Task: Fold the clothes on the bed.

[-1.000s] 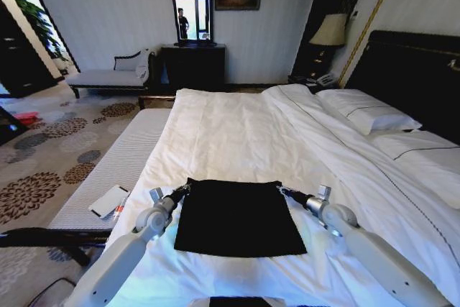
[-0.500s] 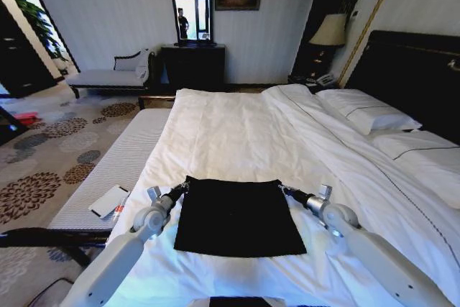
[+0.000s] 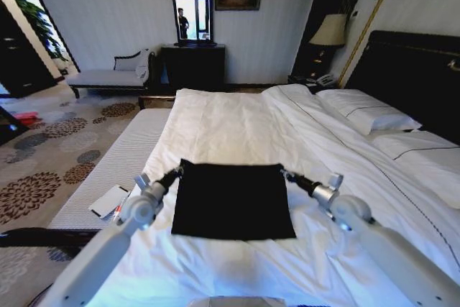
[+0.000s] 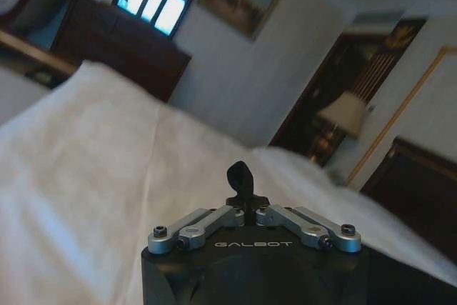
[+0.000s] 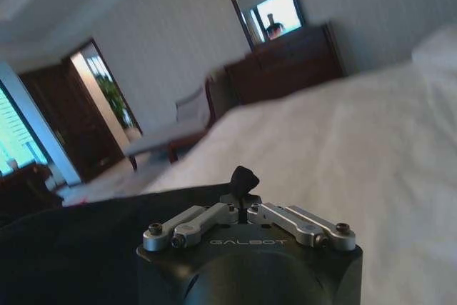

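Now both sets of fingers pinch shut on the black T-shirt (image 3: 233,201), left gripper (image 3: 177,171) & right gripper (image 3: 285,173) at its far corners, which have risen vs a sec ago, lifting it up from the bed (image 3: 230,124), but it isn't folded yet.

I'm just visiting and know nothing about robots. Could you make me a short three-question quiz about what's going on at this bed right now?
1. True or false: the black T-shirt lies on the white duvet as a flat rectangle.
2. Which parts of the T-shirt are the left gripper and the right gripper at? A) the two far corners B) the near hem C) its middle
3. Fill in: the white-and-dark card lies on the robot's ____ side of the bed.

Key: 1 false. 2 A, both pinched shut on the cloth. 3 left.
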